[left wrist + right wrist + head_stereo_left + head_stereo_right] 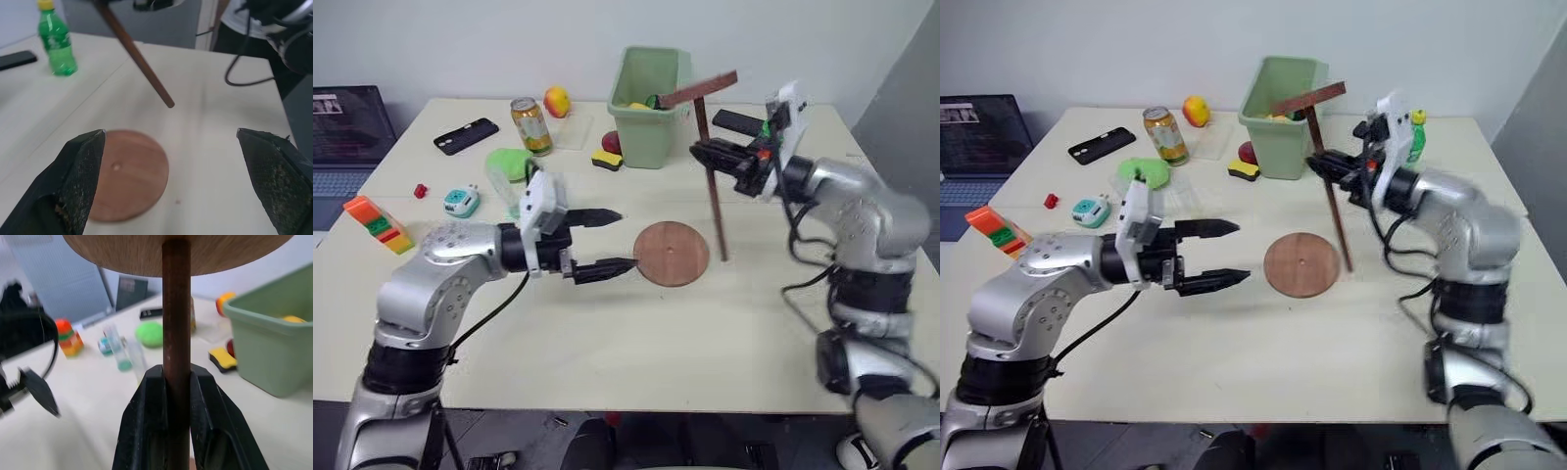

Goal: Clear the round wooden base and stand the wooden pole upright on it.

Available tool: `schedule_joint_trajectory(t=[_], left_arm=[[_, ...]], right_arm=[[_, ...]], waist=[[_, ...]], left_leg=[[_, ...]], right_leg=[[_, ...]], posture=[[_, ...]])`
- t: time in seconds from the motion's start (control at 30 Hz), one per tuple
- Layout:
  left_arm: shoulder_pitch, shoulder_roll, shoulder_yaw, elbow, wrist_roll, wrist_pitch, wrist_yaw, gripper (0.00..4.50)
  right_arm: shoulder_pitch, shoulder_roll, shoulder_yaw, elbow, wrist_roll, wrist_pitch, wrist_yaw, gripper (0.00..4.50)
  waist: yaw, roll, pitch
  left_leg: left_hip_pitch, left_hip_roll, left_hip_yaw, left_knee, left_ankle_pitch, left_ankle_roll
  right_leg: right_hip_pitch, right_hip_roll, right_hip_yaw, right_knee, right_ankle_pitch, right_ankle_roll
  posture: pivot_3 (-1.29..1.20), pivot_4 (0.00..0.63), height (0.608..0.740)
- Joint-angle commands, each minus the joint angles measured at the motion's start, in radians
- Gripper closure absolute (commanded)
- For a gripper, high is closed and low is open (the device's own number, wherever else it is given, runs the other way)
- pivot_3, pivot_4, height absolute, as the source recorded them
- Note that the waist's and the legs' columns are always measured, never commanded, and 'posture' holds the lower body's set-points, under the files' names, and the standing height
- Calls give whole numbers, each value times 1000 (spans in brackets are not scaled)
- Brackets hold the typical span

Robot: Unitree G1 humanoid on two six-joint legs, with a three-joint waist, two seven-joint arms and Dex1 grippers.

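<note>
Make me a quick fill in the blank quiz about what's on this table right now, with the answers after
1. The wooden pole is held in the ____ gripper.
2. The pole's fixed disc is at its ____ end.
3. The left gripper is ____, holding nothing.
4. The round wooden base has ____ lying on it.

Answers: right; upper; open; nothing

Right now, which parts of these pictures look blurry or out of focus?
In the right wrist view, the wooden pole and the right gripper clamping it look sharp, while the table things behind are soft. In the left wrist view, the left gripper's fingers are crisp; the green bottle is slightly hazy.
</note>
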Motion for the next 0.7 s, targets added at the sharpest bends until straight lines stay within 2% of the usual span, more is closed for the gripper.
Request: schedule_joint_trajectory(t=[0.03,0.13,0.4,0.7], left_arm=[[33,-2,63,-21,-6,-28,39,0],[51,-15,82,-28,-14,-27,75,0],[81,-34,71,-78,-38,-4,117,0],[84,-28,60,-90,-56,4,118,0]], right_arm=[[64,114,22,-85,-44,-146,-181,4261],[90,191,39,-44,-75,-259,-270,4261],[39,213,49,107,-121,-500,-353,4261],[25,256,88,242,-129,-624,-388,4261]], waist=[[4,1,1],[8,1,1],[-5,1,1],[-15,1,1]], left_leg=[[0,0,0,1,0,0],[1,-2,0,1,1,-1],[2,-1,1,-1,1,-1],[2,-1,2,0,1,-1]], right_leg=[[0,-1,0,1,0,0],[-1,-1,2,2,1,1],[-2,2,2,2,1,1],[-3,2,3,4,1,1]], posture=[[0,150,740],[0,150,740],[0,150,740],[0,150,740]])
